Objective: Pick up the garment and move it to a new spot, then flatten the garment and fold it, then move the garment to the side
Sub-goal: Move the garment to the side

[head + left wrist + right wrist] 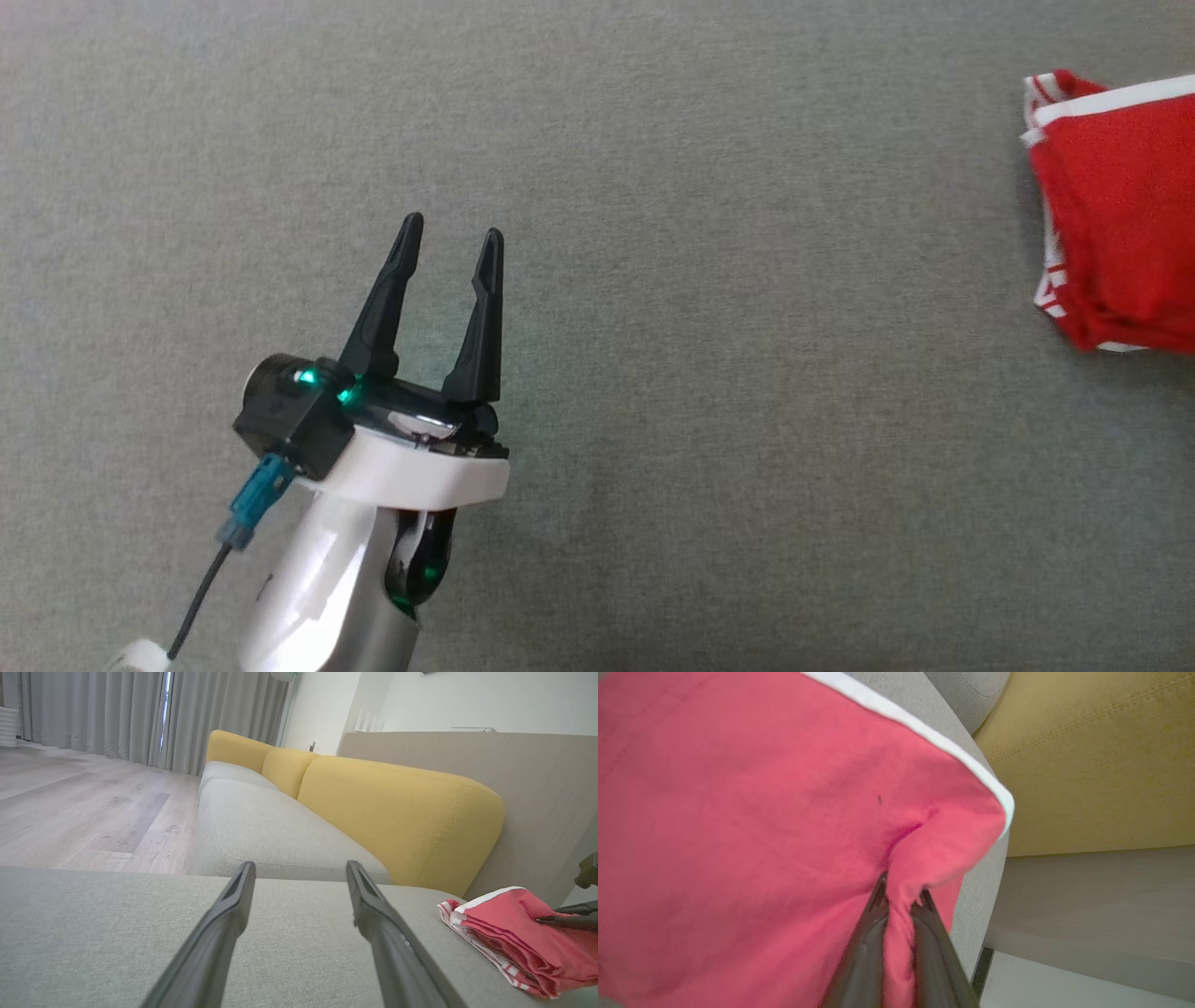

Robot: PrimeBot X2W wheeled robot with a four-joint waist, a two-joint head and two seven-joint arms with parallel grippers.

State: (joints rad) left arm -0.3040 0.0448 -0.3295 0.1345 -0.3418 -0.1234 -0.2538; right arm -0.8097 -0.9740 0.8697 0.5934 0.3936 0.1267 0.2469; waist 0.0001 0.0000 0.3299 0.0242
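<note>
Clamps the right gripper (902,887) tight on a pinched fold of the red, white-trimmed garment (761,812), close to the garment's white-edged corner. Holds the left gripper (452,227) released, fingers spread with nothing between them, over bare grey sofa cushion (747,420) well apart from the garment. Has the garment lying folded in layers on that cushion, with the yellow backrest (397,812) beyond the garment.

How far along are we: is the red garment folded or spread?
Folded: the red fabric garment with white trim lies in compact stacked layers on the grey sofa cushion, the right tool shut on it.
</note>
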